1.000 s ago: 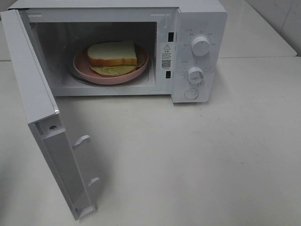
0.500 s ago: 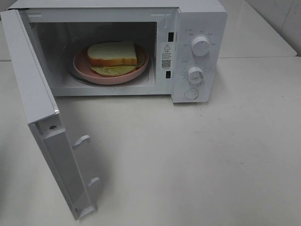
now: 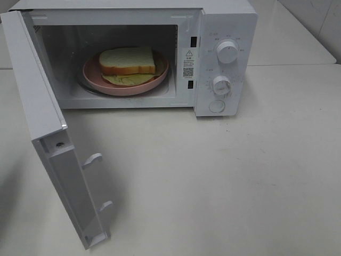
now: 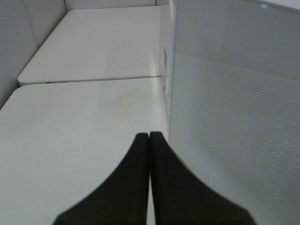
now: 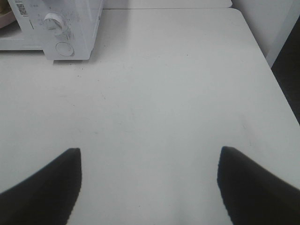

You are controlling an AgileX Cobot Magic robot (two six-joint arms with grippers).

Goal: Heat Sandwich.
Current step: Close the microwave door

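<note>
From the high view, the sandwich (image 3: 128, 61) lies on a pink plate (image 3: 93, 77) inside the microwave (image 3: 234, 26), whose door (image 3: 37, 101) stands swung wide open. Neither arm shows here. The sandwich looks light and soft: a pinch would likely squash the bread and slide its layers, so if it needs moving, the stiff plate rim is the safer hold. With the food already in, the door probably comes next, and it should swing easily when pushed on its outer face near the free edge.

In the left wrist view, the left gripper (image 4: 149, 136) has its jaws pressed together, empty, just beside the door's meshed panel (image 4: 234, 117).

In the right wrist view, the right gripper (image 5: 149, 150) holds its jaws wide apart over the table (image 5: 164, 70), well away from the microwave.
</note>
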